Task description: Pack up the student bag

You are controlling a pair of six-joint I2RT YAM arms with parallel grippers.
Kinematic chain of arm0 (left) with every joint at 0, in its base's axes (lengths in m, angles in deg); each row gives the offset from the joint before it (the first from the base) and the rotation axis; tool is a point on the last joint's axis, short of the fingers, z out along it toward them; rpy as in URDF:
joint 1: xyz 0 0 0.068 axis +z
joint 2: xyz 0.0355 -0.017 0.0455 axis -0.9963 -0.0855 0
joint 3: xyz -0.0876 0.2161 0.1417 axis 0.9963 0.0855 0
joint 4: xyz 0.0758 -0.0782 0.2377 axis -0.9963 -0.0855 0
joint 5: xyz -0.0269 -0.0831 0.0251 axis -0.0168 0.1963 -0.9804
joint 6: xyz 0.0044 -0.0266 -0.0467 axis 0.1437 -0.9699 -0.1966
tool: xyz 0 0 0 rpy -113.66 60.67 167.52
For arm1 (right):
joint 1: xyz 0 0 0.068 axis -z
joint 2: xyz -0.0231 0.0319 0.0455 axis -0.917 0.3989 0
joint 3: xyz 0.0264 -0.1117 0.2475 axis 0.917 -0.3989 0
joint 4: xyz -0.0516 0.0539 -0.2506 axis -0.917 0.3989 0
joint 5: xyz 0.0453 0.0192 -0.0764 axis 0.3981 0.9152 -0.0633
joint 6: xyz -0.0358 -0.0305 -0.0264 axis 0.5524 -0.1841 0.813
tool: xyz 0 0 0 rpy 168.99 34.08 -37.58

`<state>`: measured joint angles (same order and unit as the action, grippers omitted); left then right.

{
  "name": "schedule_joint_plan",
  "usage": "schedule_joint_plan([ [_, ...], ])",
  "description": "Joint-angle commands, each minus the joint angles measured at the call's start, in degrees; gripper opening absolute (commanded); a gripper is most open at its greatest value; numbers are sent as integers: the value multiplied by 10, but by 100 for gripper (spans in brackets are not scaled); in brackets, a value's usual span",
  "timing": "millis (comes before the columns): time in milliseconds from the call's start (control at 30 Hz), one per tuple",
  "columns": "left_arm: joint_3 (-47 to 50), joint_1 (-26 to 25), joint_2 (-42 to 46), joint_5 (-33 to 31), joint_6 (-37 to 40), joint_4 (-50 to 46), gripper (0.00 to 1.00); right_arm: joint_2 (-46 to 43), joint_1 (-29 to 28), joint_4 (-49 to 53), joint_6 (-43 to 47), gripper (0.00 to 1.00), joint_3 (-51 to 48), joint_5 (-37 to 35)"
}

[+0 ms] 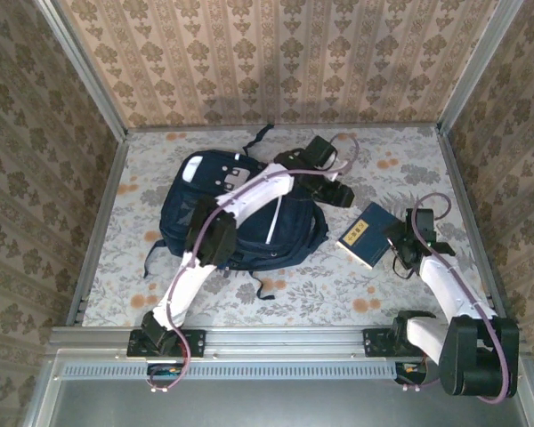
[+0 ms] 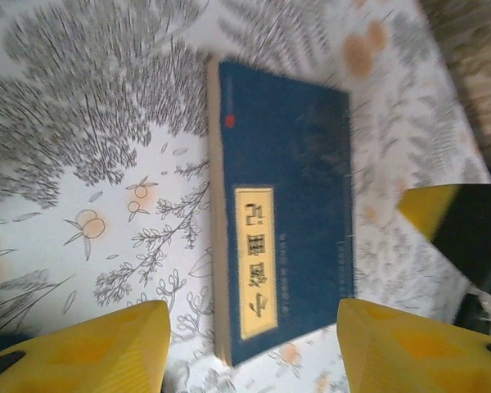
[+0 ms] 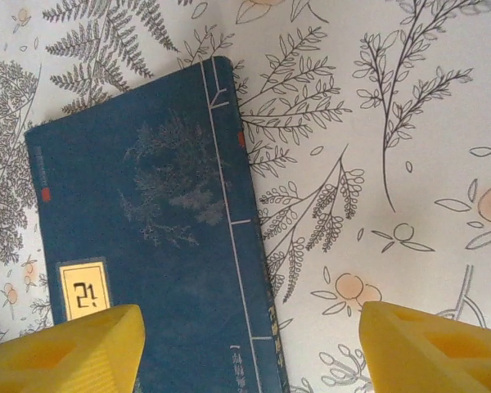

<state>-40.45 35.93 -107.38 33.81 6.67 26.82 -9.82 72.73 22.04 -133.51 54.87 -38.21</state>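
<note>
book (image 1: 367, 233) lies apart from student bag (image 1: 189, 200)

Bag and book block the middle; the edges are free.
The student bag (image 1: 182, 200) covers the left-centre of the surface (image 1: 338, 298), with the left arm (image 1: 249, 200) lying across it. The blue book (image 1: 365, 233) lies flat just to its right, between the left claw (image 1: 338, 194) and the right claw (image 1: 402, 245). Bare cloth runs along the near edge and the far right; walls (image 1: 276, 62) close three sides.
</note>
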Motion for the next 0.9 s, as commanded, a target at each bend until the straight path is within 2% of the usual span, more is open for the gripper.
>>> schedule_joint_plan([
  [0,-51,-5,-26,14,-9,-21,57,14,16,-89,16,73,-3,21],
  [267,-52,-11,-89,43,-54,34,57,124,64,-153,31,74,13,84],
  [433,-57,-21,-103,50,-57,40,56,190,71,-220,41,72,20,189],
  [633,-58,-24,-118,60,-66,44,55,217,71,-264,45,68,12,231],
  [867,-62,-25,-136,95,-78,48,54,227,45,-260,57,65,30,261],
])
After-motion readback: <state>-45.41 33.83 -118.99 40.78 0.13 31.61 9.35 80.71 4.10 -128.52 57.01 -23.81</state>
